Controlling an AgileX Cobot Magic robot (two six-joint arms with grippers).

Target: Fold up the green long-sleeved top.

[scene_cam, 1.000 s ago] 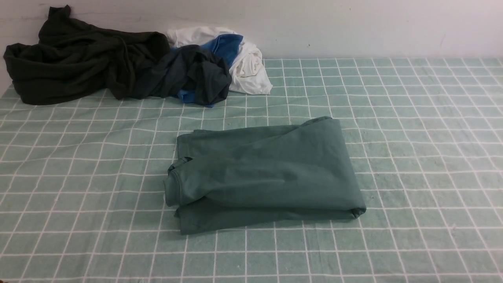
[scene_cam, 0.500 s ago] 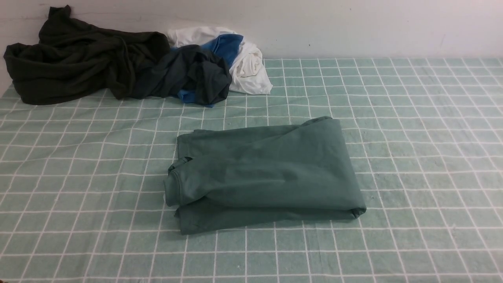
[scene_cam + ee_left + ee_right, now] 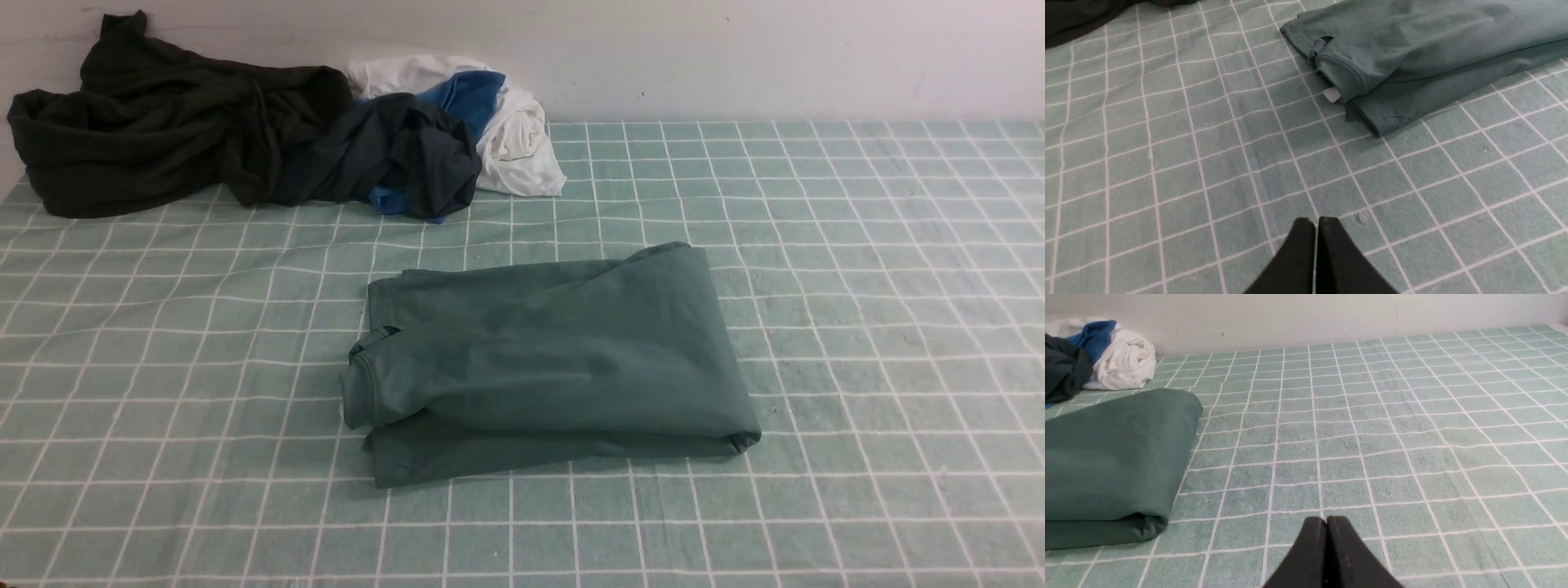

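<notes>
— Is there any writing to read?
— A small pale label (image 3: pixel 1332 94) is at the green top (image 3: pixel 555 359), folded on the table (image 3: pixel 882 343); I cannot read it.
— And the grippers?
— Left (image 3: pixel 1316 222) and right (image 3: pixel 1326 522), fingertips together, holding nothing.

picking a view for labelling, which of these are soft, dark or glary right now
Front view: even, diffuse light, but the olive-black garment is too dark to show much detail; right wrist view: green top looks smooth and soft, cut by the frame; left wrist view: crisp tablecloth, no harsh glare
</notes>
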